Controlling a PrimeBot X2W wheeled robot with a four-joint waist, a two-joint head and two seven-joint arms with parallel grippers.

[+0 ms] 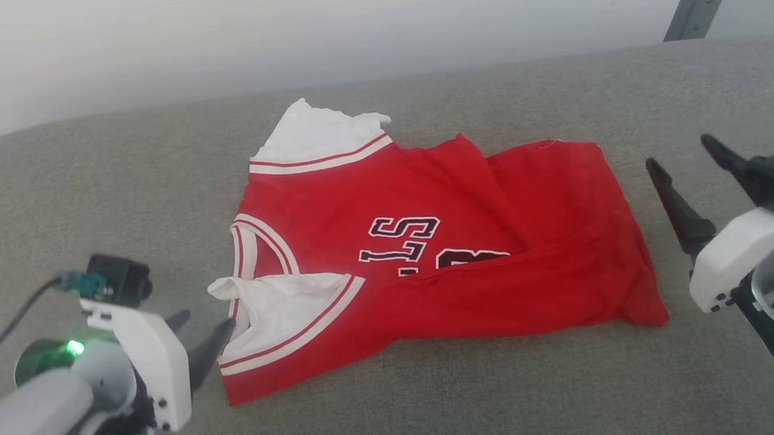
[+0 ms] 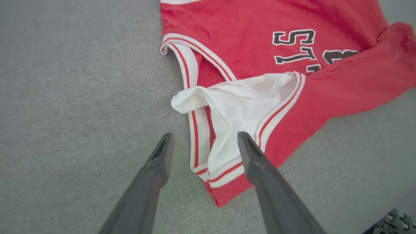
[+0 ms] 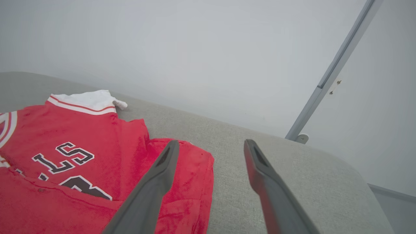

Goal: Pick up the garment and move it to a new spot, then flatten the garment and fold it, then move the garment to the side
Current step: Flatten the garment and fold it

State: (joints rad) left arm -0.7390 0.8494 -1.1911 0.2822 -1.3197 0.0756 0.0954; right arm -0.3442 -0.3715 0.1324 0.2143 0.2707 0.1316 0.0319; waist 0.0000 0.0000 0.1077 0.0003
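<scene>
Two hands flanked the garment (image 1: 433,262), which lay rumpled in the middle of the grey cushion (image 1: 77,202). Its long axis ran side to side across the head view, with the white sleeves toward the robot's left and the red hem (image 1: 631,245) toward its right. Its near edge was doubled up over the lettering (image 1: 406,233) (only part of the letters and number showed), so the folding looked begun rather than finished.

The left hand (image 1: 205,322) was much the nearer, its jaws spread wide and holding nothing. In the left wrist view that hand (image 2: 205,135) straddled the striped cuff of the near sleeve (image 2: 240,107), one finger over cloth and the other over bare cushion; whether either touched, I could not tell. The right hand (image 1: 677,151), also wide and empty, stood off from the hem with bare cushion between, its fingers angled up and away.

Each hand faced one short end. By my reading, the left needed only to lower and close on the sleeve, while the right had to tip down and come inward.
</scene>
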